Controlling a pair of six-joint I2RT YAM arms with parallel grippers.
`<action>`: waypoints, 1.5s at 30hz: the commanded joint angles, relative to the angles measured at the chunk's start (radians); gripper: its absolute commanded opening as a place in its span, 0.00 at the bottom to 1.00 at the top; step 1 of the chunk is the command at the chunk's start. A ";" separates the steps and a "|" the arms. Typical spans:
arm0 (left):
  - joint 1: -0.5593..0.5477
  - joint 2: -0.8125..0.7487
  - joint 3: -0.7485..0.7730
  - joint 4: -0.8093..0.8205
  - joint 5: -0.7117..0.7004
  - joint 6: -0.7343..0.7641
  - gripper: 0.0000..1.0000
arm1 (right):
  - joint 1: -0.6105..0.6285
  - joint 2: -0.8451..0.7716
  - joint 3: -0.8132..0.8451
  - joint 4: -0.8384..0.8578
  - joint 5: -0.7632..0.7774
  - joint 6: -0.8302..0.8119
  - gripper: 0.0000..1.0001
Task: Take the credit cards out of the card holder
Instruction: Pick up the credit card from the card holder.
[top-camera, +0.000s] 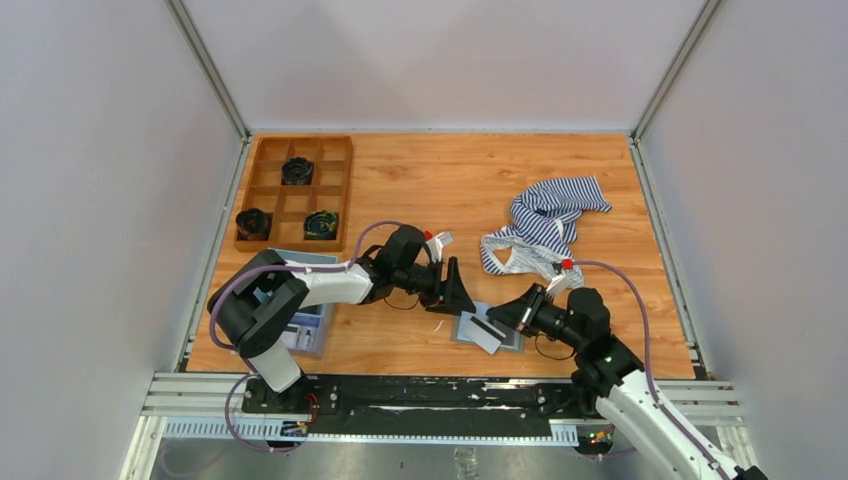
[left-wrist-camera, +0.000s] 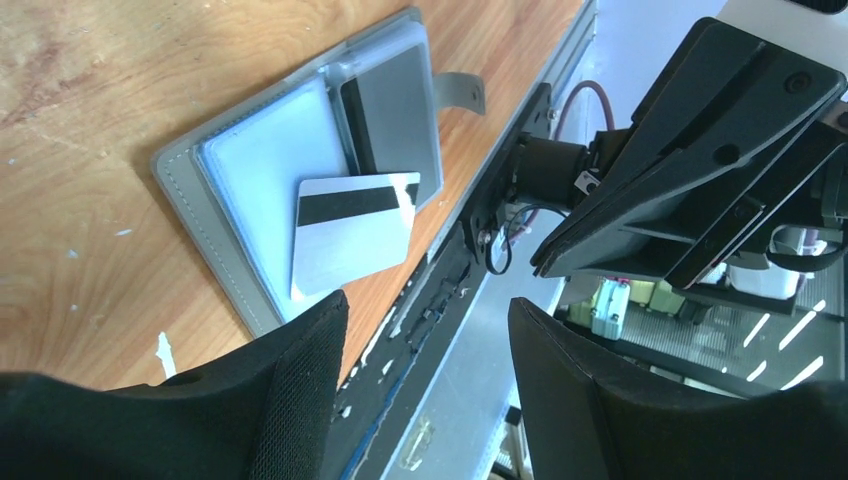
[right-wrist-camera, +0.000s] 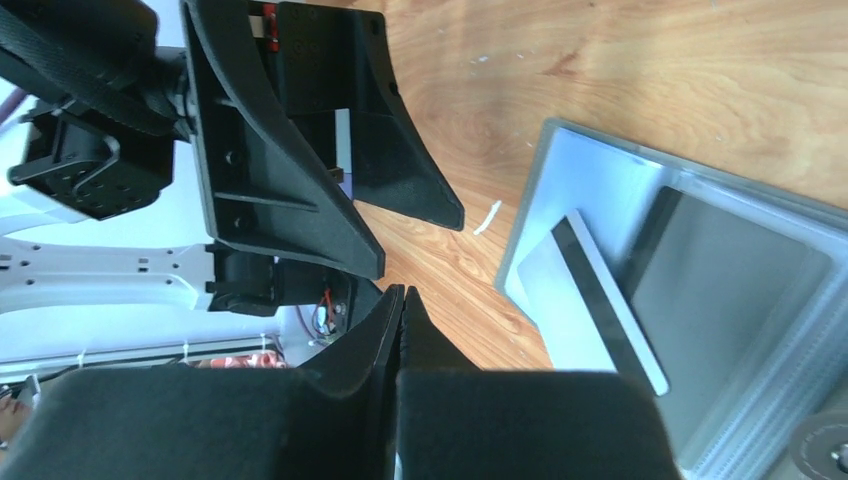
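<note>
The card holder lies open on the wood near the table's front edge, pale blue-grey lining up, with a dark grey pocket panel. One credit card, silvery white with a black stripe, lies loose on the lining and overhangs the holder's edge. My left gripper is open and empty, just left of the holder. My right gripper is shut with nothing between its fingers, tip above the holder's right half. In the right wrist view the card and holder sit right of the shut fingers.
A wooden compartment tray with three black round parts stands at the back left. A striped cloth lies right of centre. A blue tray sits under the left arm. The two grippers face each other closely.
</note>
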 joint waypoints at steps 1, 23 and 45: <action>0.003 0.037 0.023 0.024 -0.013 -0.016 0.62 | -0.010 0.038 -0.003 -0.072 0.035 -0.067 0.00; -0.103 0.050 -0.031 0.027 -0.220 -0.238 0.55 | -0.015 0.646 0.229 -0.144 -0.023 -0.537 0.50; -0.084 0.197 0.016 0.108 -0.201 -0.279 0.51 | -0.034 0.710 0.186 -0.121 -0.184 -0.536 0.41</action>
